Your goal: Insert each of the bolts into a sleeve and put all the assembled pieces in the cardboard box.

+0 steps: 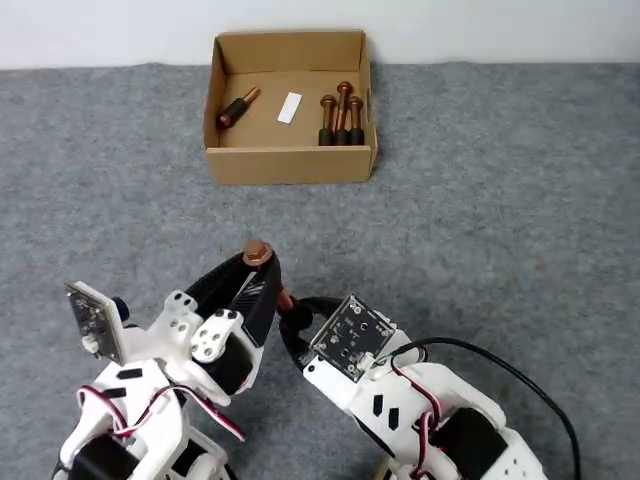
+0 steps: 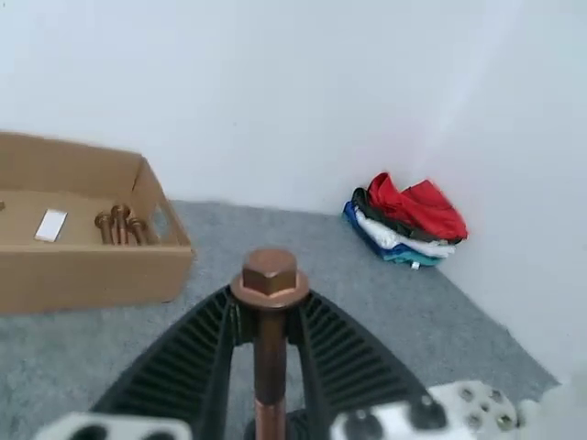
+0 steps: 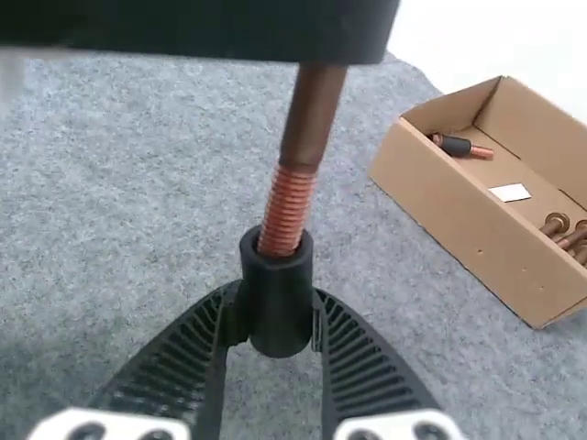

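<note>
Insertion under way between the two arms, above the grey-covered bench (image 1: 520, 230). The left hand (image 2: 269, 310) is clamping the copper bolt (image 2: 269, 275) just under its hexagonal head, leaving the shank and thread free for mating. The right hand (image 3: 275, 321) is gripping the black sleeve (image 3: 275, 284) by its sides, so the bore is facing the bolt unobstructed. The threaded end is sitting at the sleeve's mouth and appears to be just entering; its depth cannot be told. Both parts are hanging off the surface, presumably so that neither is dragging during alignment.

At the far side the cardboard box (image 1: 290, 165) is standing open. It is holding four assembled pieces (image 1: 341, 118): three side by side against one wall, and one apart near the opposite wall. A white slip (image 1: 289, 107) is lying between them. The task is therefore judged well advanced.
</note>
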Tool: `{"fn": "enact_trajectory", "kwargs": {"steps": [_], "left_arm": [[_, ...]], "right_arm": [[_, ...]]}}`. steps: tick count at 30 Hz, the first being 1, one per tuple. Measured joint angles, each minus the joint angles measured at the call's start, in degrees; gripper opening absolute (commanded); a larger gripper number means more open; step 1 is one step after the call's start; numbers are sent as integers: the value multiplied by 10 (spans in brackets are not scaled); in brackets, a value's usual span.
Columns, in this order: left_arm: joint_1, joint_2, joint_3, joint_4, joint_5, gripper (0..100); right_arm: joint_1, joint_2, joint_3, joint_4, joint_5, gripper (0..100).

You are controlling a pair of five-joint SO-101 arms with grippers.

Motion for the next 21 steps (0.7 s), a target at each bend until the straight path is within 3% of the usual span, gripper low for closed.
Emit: {"fn": "enact_trajectory", "kwargs": {"steps": [6, 9, 15, 21], "left_arm": [[44, 0, -16, 98, 0, 6], [55, 1, -16, 108, -4, 19], [55, 0, -8, 118, -54, 232], [55, 0, -5, 150, -56, 246]], "right_arm": [[8, 0, -17, 0, 0, 9], [7, -1, -24, 0, 1, 9], [10, 0, -24, 0, 1, 9], [12, -1, -24, 0, 1, 9]]}}
